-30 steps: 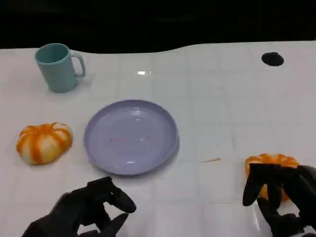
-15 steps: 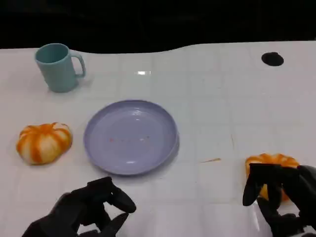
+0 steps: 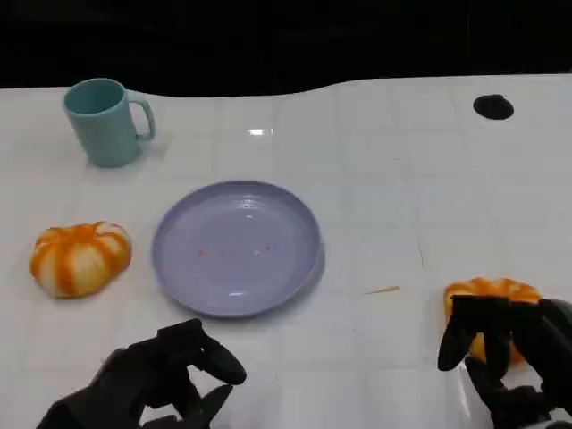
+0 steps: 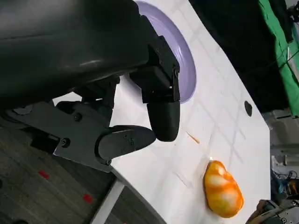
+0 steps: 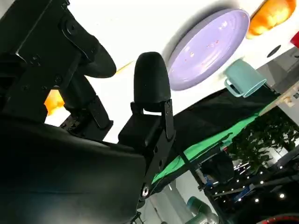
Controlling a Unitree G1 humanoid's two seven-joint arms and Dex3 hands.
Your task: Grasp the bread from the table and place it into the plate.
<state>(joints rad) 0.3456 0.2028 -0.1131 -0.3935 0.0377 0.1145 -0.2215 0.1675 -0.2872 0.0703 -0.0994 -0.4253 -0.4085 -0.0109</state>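
Though near bread [image 3: 80,258], plate [image 3: 237,248] bare.

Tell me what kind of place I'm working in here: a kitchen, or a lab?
Most likely a lab or demo setup, not a kitchen. A bare white table holds a few props, a purple plate and a teal mug, against a black backdrop; the right wrist view shows green cloth behind.
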